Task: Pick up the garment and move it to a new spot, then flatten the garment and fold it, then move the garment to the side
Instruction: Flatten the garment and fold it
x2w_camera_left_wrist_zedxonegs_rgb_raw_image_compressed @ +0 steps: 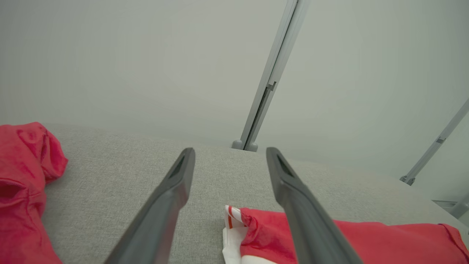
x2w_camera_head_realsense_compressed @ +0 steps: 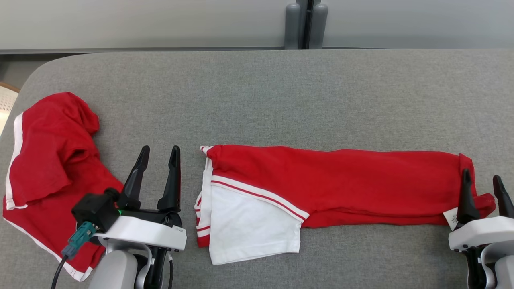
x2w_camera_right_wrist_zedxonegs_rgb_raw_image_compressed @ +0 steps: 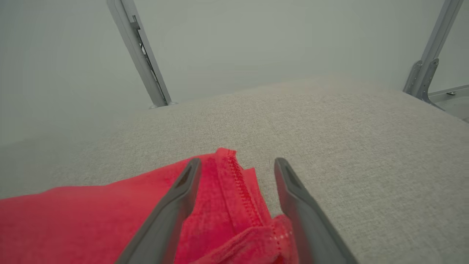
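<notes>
The garment point(x2w_camera_head_realsense_compressed: 345, 184) is red with white-striped trim and a white panel point(x2w_camera_head_realsense_compressed: 249, 224). It lies folded into a long band across the middle of the grey padded table point(x2w_camera_head_realsense_compressed: 281, 92). My left gripper point(x2w_camera_head_realsense_compressed: 160, 148) stands open just left of the garment's left end, apart from it. In the left wrist view that end point(x2w_camera_left_wrist_zedxonegs_rgb_raw_image_compressed: 253, 223) lies low between the open fingers of the left gripper point(x2w_camera_left_wrist_zedxonegs_rgb_raw_image_compressed: 230, 150). My right gripper point(x2w_camera_head_realsense_compressed: 481, 175) is open at the garment's right end, and the red hem point(x2w_camera_right_wrist_zedxonegs_rgb_raw_image_compressed: 238, 183) lies between the spread fingers of the right gripper point(x2w_camera_right_wrist_zedxonegs_rgb_raw_image_compressed: 238, 160).
A second red garment with white edging point(x2w_camera_head_realsense_compressed: 52, 176) lies crumpled at the table's left, behind and beside my left wrist. Grey posts point(x2w_camera_head_realsense_compressed: 303, 24) stand past the far edge. The table's rounded left corner is close to that pile.
</notes>
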Controlling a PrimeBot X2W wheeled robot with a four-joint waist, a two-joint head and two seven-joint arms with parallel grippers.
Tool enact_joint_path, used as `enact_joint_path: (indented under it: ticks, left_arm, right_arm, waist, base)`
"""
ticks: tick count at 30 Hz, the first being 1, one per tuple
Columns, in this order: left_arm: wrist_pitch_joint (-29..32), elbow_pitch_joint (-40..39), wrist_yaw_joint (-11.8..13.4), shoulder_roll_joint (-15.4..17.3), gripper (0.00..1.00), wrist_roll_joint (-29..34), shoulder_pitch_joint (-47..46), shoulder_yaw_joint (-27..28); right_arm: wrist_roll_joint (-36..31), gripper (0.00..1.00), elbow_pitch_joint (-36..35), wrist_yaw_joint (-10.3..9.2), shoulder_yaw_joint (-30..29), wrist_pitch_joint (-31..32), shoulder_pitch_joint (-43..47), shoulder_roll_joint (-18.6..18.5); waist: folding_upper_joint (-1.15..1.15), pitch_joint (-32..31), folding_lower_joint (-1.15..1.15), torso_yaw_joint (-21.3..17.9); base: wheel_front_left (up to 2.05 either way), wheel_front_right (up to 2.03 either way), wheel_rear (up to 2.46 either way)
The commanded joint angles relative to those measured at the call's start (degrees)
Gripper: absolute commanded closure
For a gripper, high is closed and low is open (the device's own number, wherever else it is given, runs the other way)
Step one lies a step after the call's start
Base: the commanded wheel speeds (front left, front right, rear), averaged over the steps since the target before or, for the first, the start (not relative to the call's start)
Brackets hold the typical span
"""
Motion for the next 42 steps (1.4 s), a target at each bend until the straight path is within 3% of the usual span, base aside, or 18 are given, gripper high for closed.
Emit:
enact_joint_path:
  ticks: [1, 9, 18, 19, 20, 21, 32, 37, 42]
  left_arm:
    - [-0.2, 0.1, -0.3, 0.2, 0.0, -0.2, -0.7, 0.0]
    - [-0.2, 0.3, -0.3, 0.2, 0.0, -0.3, -1.4, 0.1]
    - [-0.2, 0.9, -0.3, 0.2, 0.0, 0.1, -1.1, 0.2]
    - [-0.2, 1.0, -0.3, 0.2, 0.0, 0.2, -1.1, 0.1]
    - [-0.2, 1.0, -0.3, 0.2, 0.0, 0.2, -1.0, 0.1]
    - [-0.2, 1.1, -0.3, 0.2, 0.0, 0.2, -1.0, 0.0]
    - [-0.3, 1.5, -0.1, 0.2, 0.0, -0.2, -0.3, -0.7]
    - [-0.3, 1.7, -0.1, 0.2, 0.0, -0.5, -0.2, -0.9]
    - [-0.3, 1.7, 0.0, 0.2, 0.0, -1.1, -0.1, -0.8]
  right_arm:
    - [-0.5, 0.0, 1.3, -0.01, -0.8, 0.3, -1.0, -0.2]
    - [-2.0, 0.0, 11.4, -0.01, -4.8, 2.3, -3.9, 1.3]
    - [-0.3, 0.0, 15.7, 0.0, -3.0, 2.5, -4.4, 3.0]
    - [0.1, 0.36, 15.9, 0.0, -2.6, 2.5, -4.6, 3.1]
    - [0.6, 0.83, 16.1, 0.0, -2.2, 2.4, -4.7, 3.1]
    - [1.0, 1.0, 16.2, 0.0, -1.9, 2.2, -4.7, 3.1]
    - [1.6, 1.0, 17.3, -0.07, -5.2, -0.4, -6.1, -2.1]
    - [-2.7, 1.0, 19.4, -0.07, -11.4, -1.1, -7.4, -7.8]
    - [-6.8, 1.0, 18.7, 0.0, -16.2, -1.5, -9.8, -8.2]
  waist:
    - [0.0, 0.4, 0.0, 0.2]
    - [0.0, 0.9, 0.0, 0.6]
    - [0.0, 0.1, 0.0, -0.3]
    - [0.0, 0.0, 0.0, -0.4]
    - [0.0, -0.2, 0.0, -0.4]
    - [0.0, -0.3, 0.0, -0.5]
    - [0.0, -1.1, 0.0, -0.3]
    - [0.0, -1.7, 0.0, -0.1]
    - [0.0, -2.3, 0.0, 0.1]
  base:
    - [0.0, 0.0, 0.0]
    - [0.0, 0.0, 0.0]
    - [0.0, 0.0, 0.0]
    - [0.0, 0.0, 0.0]
    - [0.0, 0.0, 0.0]
    - [0.0, 0.0, 0.0]
    - [0.0, 0.0, 0.0]
    - [0.0, 0.0, 0.0]
    - [0.0, 0.0, 0.0]
